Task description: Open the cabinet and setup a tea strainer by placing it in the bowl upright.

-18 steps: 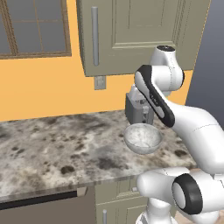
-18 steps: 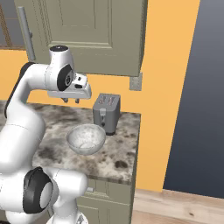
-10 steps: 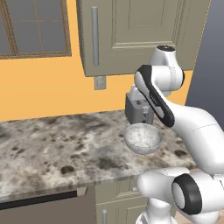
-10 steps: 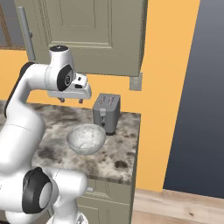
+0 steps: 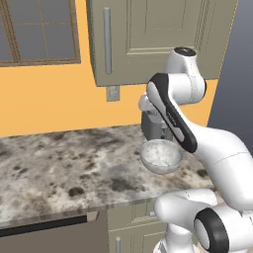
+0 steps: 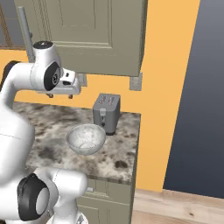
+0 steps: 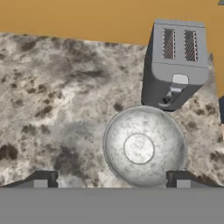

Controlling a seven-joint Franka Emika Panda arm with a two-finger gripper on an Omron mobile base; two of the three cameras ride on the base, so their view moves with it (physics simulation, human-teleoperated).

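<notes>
My gripper (image 7: 111, 179) is spread wide, nothing between the fingertips (image 7: 41, 178), nothing held. Hand view: both tips sit far apart at the bottom edge, looking straight down at the counter.

Bowl (image 7: 144, 146) is directly below me, slightly toward my right finger, sitting on the mottled stone countertop (image 7: 57, 96). It's upright, speckled inside, flat circular base visible in the middle. I can't make out any mesh or handle in it from the hand view; too uniform to tell.

Toaster (image 7: 177, 63) is just beyond the bowl, away from my fingers, slots up, lever side facing the bowl. Close to the bowl rim, contact unclear.

Left base view: bowl (image 5: 160, 156) about midway between the counter's front and back edges, my wrist hanging above and behind it, in front of the toaster (image 5: 154, 126). Right base view: hand (image 6: 65, 85) up at the level of the cabinet's lower edge, bowl (image 6: 86, 138) below and a bit forward of it, toaster (image 6: 106, 113) beside.

Cabinet (image 5: 158, 37) is above and behind me, door closed, vertical bar handle (image 5: 106, 40) off to my left. In the right base view the cabinet (image 6: 96, 35) hangs right over my hand.
</notes>
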